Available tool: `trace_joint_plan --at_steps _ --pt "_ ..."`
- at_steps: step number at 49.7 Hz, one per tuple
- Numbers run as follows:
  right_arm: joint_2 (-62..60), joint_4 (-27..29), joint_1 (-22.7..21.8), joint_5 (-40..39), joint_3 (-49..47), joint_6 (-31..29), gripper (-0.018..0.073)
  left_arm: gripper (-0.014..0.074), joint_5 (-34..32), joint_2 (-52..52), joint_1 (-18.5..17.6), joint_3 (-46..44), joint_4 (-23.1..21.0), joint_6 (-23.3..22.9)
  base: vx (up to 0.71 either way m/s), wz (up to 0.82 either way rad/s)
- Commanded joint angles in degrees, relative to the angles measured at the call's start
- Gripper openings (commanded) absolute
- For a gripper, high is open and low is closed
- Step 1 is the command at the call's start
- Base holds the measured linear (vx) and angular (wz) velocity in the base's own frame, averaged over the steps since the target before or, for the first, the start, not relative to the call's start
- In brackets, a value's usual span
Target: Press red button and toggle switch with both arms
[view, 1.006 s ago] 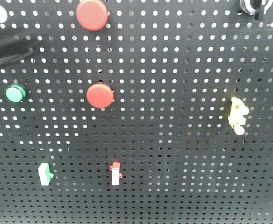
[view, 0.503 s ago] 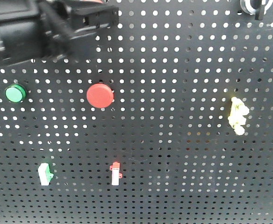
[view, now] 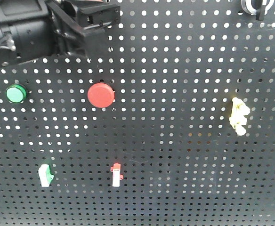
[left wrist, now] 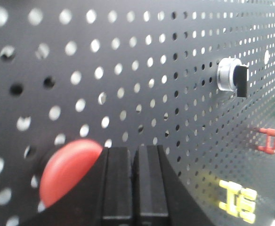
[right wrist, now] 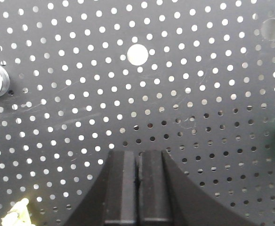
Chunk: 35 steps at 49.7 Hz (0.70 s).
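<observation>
The red button [left wrist: 67, 174], round, matte and flat-domed, sat on the pegboard [left wrist: 128, 70], its right edge hidden behind the left gripper's [left wrist: 133, 188] closed fingers. The toggle switch [left wrist: 232, 77], a stubby black lever in a shiny silver ring, stood well apart to its right, higher up.

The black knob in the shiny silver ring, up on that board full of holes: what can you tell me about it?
This toggle switch is a short black lever knob, seemingly plastic, set in a shiny silver-white round ring like polished metal. It juts out from the black perforated board, the lever reaching just below the ring. Nothing touches it. The front view shows it at the top right corner, partly cut off.
</observation>
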Motion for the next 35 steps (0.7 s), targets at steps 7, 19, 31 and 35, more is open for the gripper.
trace_joint_plan --at_steps 7,19,31,35 --pt "0.9 0.8 -0.4 -4.3 -1.7 -0.5 -0.0003 0.0001 -3.5 -2.2 1.6 -1.7 0.4 -0.6 0.0 0.0" --pt "-0.8 3.2 -0.4 -3.1 -1.8 -1.6 -0.0003 0.0001 2.8 -10.1 1.6 2.4 2.8 1.2 0.0 0.0" --pt "1.7 16.8 -0.4 4.9 -5.2 -16.1 -0.0003 0.0001 -0.3 -20.3 1.6 19.7 3.2 0.8 0.0 0.0" --pt "4.2 26.0 -0.4 7.3 -7.2 -26.5 -0.0003 0.0001 -3.3 -23.2 1.6 26.9 3.0 0.2 0.0 0.0"
